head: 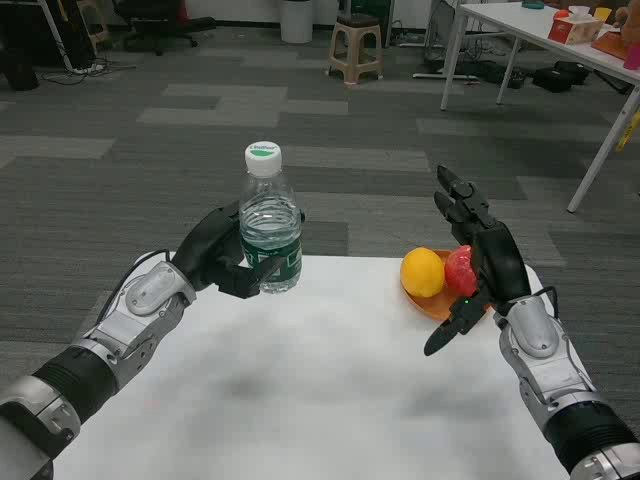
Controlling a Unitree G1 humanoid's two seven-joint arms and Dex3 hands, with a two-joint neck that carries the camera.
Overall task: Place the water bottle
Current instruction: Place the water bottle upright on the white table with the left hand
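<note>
Water bottle (270, 222): clear, white cap, green label, upright at the far edge of the white worktop (320, 400). Left hand (222, 257) grips its lower body. Right hand (480, 265): empty, fingers spread wide, beside an orange plate (432, 303) with a yellow fruit (422, 272) and a red fruit (459, 270).

A single view looks out from the robot's head, facing forward and tilted down over the white surface (330, 400). It sits close: both forearms enter from the bottom corners (left arm on the picture's left, right arm on the right). Past the surface's far edge the view carries on across grey carpet (300, 130) to a stool (356, 46) and another table (560, 45) well beyond.
</note>
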